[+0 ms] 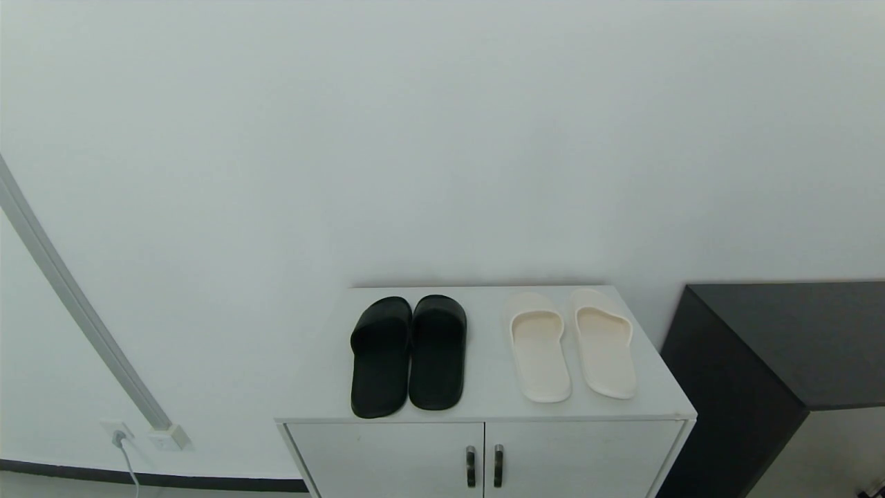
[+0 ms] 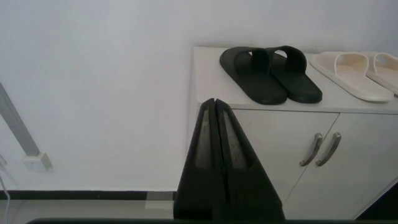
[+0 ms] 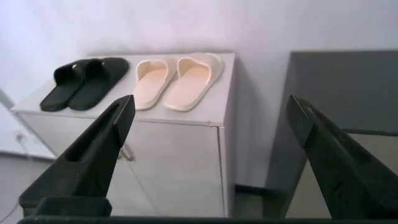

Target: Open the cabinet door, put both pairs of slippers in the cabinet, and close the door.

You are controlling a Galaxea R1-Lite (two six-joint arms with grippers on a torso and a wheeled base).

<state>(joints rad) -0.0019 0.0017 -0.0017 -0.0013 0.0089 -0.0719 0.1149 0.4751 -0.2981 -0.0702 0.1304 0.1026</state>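
While both doors [image 1: 387, 456] sit shut, you've got black slippers [image 1: 408, 356] and cream slippers [image 1: 572, 354] paired atop the cabinet [image 1: 484, 373]; left gripper [image 2: 215, 102] pinched together, empty; right gripper [image 3: 210, 102] spread wide, likely readied for a handle [image 1: 498, 465].

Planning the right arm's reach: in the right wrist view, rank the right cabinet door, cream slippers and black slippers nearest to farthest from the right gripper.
1. Right cabinet door, front face.
2. Cream slippers, on top, right side.
3. Black slippers, on top, left side.
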